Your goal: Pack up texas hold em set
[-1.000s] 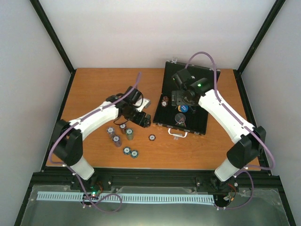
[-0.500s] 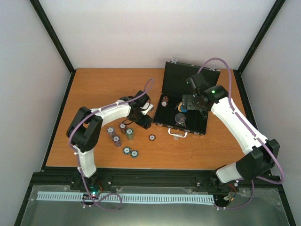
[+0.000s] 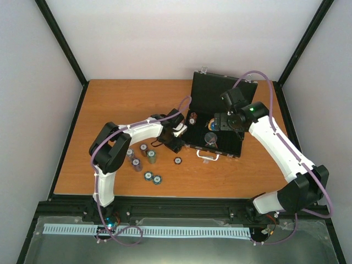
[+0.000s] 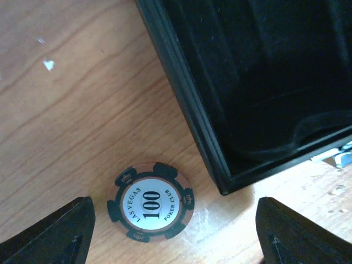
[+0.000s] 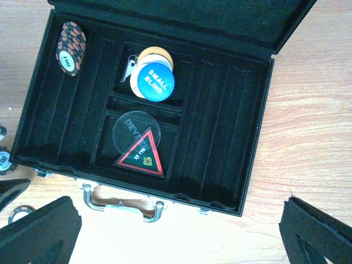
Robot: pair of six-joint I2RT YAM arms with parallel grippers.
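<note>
Up top, the fixed camera sits high above the near edge and looks down and forward, taking in the whole table (image 3: 110,110) from afar. The left wrist camera is right down low, staring straight at the wood, one chip (image 4: 150,202) and a corner of the case (image 4: 231,99). The right wrist camera hangs higher, looking down into the open case, which all three views share.
</note>
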